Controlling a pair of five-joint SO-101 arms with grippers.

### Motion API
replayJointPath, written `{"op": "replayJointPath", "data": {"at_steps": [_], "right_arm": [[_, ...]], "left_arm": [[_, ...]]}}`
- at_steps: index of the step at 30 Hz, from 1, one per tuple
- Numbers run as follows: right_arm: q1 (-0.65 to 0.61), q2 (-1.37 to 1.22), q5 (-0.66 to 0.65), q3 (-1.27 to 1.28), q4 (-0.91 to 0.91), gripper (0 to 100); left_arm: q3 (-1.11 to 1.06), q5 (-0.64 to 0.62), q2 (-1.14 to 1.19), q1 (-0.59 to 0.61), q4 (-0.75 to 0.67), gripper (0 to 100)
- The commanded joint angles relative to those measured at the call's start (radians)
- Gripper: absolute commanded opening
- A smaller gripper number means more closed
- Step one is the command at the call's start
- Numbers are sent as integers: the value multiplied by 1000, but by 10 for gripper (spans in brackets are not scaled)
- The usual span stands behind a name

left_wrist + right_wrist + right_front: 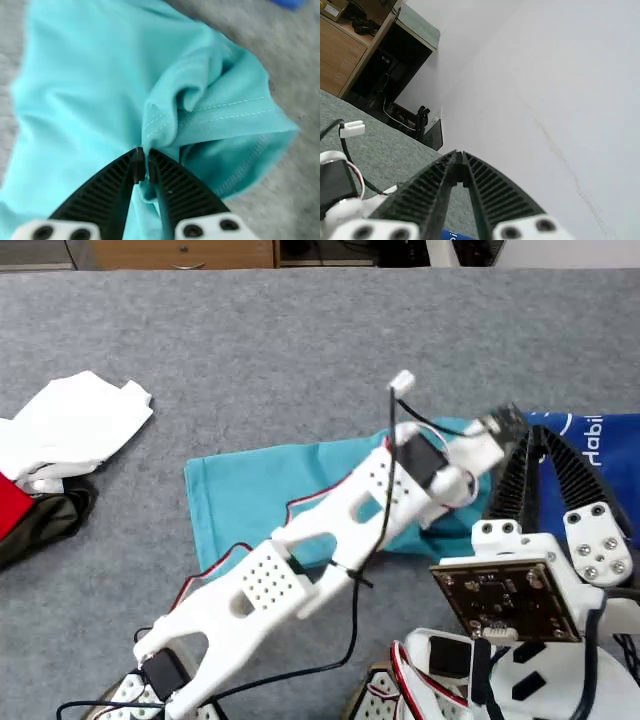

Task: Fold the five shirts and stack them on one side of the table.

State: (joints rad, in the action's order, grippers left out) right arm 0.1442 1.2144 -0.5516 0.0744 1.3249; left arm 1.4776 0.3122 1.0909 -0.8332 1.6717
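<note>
At the left edge of the high view, lying in a loose heap, white shirt (75, 420), red shirt (10, 502) and dark shirt (50, 520), well apart from the arms, so no trouble there. In the middle, spread flat, teal shirt (250, 490), pinched at its right end by left gripper (142, 167), jaws clamped on a thin bunched fold beside a stitched hem. Probably a small bite: danger of slipping out under a quick pull, or of dragging the whole cloth into a crooked fold. Just to the right, right gripper (460, 159), jaws together on nothing, pointing roughly level, very near the left one: danger of collision, or of catching the loose black cable (355, 600). At the right edge, blue shirt (590, 450), close to the teal one, touching or not impossible to tell; danger of being pulled along. Under everything, grey felt-like table cover (300, 340), rough looking, likely to hold cloth back. Behind, wooden drawers (185, 252), then white wall (560, 75).
</note>
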Motion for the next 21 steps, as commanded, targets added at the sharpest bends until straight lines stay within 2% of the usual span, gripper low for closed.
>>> {"op": "replayJointPath", "data": {"at_steps": [1, 10, 15, 21], "right_arm": [[19, 2, 0, 5, -20, 2], [19, 2, 0, 8, -20, 2], [19, 2, 0, 8, -20, 2], [19, 2, 0, 30, -20, 2]], "left_arm": [[-17, 38, -48, 40, -69, 18], [-86, 46, -18, 94, -127, 22], [-78, 38, 24, 141, -126, 155], [-84, 44, 41, 175, -121, 160]]}}
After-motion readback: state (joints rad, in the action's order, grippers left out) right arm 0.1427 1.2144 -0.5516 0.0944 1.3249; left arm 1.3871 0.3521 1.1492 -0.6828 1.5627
